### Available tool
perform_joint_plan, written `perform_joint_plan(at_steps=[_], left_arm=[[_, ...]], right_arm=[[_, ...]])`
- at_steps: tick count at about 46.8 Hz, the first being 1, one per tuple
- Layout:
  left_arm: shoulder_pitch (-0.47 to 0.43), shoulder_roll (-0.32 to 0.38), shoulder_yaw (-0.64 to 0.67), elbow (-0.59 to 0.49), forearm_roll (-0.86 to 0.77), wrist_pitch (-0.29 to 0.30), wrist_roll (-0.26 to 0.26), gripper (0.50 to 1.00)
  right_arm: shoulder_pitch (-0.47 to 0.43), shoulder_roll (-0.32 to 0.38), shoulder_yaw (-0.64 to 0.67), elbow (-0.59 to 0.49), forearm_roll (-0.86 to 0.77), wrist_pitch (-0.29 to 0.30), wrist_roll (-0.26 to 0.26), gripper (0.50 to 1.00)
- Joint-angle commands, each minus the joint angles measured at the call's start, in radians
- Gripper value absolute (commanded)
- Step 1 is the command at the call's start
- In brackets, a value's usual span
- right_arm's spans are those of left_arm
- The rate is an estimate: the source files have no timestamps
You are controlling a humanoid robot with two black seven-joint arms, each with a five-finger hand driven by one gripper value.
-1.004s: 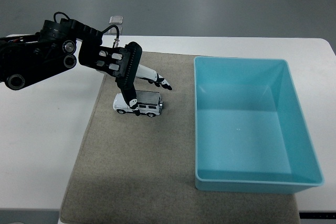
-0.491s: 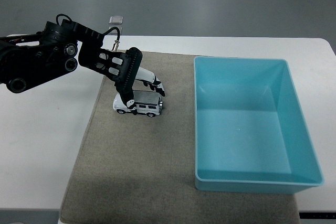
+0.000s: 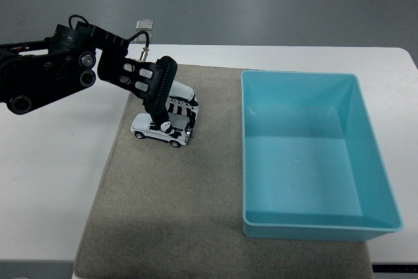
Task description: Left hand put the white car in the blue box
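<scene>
Well left of the blue box point(image 3: 313, 155), the left hand point(image 3: 163, 99) had its fingers curled around the white car point(image 3: 161, 130) on the mat point(image 3: 176, 213), so the grasp looked under way, with lifting and carrying rightward over the box's rim next.

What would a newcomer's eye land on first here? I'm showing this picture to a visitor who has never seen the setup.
First the big, empty light blue plastic box on the right of the white table. Next the black five-fingered left hand reaching in from the left, its fingers closed around the small white toy car, which sits tilted at the far left of a grey-beige cloth mat.
</scene>
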Motion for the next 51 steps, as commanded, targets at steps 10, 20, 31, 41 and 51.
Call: perform_joint_plan(at_steps=[10, 20, 31, 41, 51], left_arm=[[-0.002, 0.001, -0.002, 0.000, 0.000, 0.000, 0.000, 0.500], [-0.018, -0.001, -0.019, 0.000, 0.000, 0.000, 0.002, 0.500], [-0.052, 0.002, -0.045, 0.003, -0.001, 0.000, 0.000, 0.500], [-0.071, 0.001, -0.056, 0.003, 0.000, 0.000, 0.000, 0.500], [-0.107, -0.001, -0.068, 0.001, -0.001, 0.000, 0.000, 0.500]], right_arm=[[0.000, 0.000, 0.000, 0.000, 0.000, -0.001, 0.000, 0.936], [0.000, 0.000, 0.000, 0.000, 0.000, 0.000, 0.000, 0.936], [0.000, 0.000, 0.000, 0.000, 0.000, -0.001, 0.000, 0.936], [0.000, 0.000, 0.000, 0.000, 0.000, 0.000, 0.000, 0.936], [0.000, 0.000, 0.000, 0.000, 0.000, 0.000, 0.000, 0.936]])
